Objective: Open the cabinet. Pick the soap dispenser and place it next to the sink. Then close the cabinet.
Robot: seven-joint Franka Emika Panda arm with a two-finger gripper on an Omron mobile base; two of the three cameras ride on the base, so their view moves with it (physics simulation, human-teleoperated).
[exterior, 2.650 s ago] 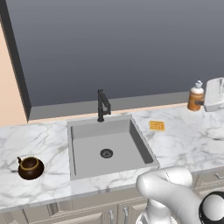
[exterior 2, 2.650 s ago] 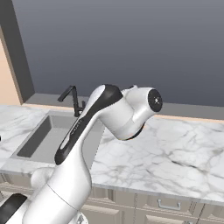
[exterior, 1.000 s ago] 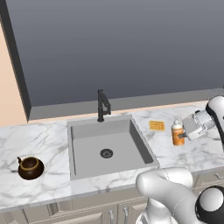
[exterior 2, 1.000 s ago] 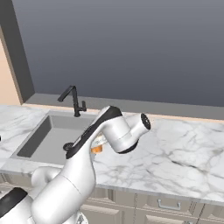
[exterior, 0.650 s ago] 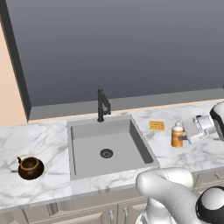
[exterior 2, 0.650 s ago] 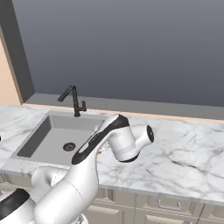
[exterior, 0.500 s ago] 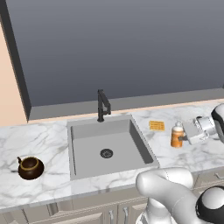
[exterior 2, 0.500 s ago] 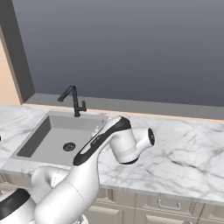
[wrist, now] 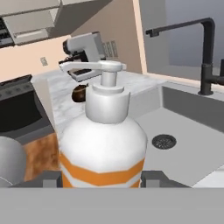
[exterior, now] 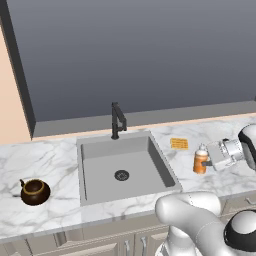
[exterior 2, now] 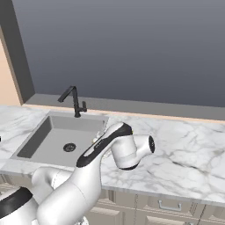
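Observation:
The soap dispenser (exterior: 200,160), an orange-brown bottle with a white pump, stands upright on the white marble just right of the sink (exterior: 100,156). My gripper (exterior: 206,163) reaches in from the right and is shut on it at mid-height. In the hand view the soap dispenser (wrist: 103,144) looms large between the two fingertips (wrist: 156,178), with the sink basin (wrist: 188,131) and dark faucet (wrist: 205,52) beyond it. In the right base view my own arm hides the bottle, and the sink (exterior 2: 44,132) lies to its left. Cabinets are in view below the counter.
An orange sponge (exterior: 179,143) lies on the counter behind the bottle. A dark round kettle (exterior: 34,191) sits left of the sink. Past the sink, the hand view shows a coffee machine (wrist: 85,48) and a black stove (wrist: 17,113). A dark window wall backs the counter.
The gripper has carried the soap dispenser down from the upper right to counter level beside the sink. It has barely moved over the last half second.

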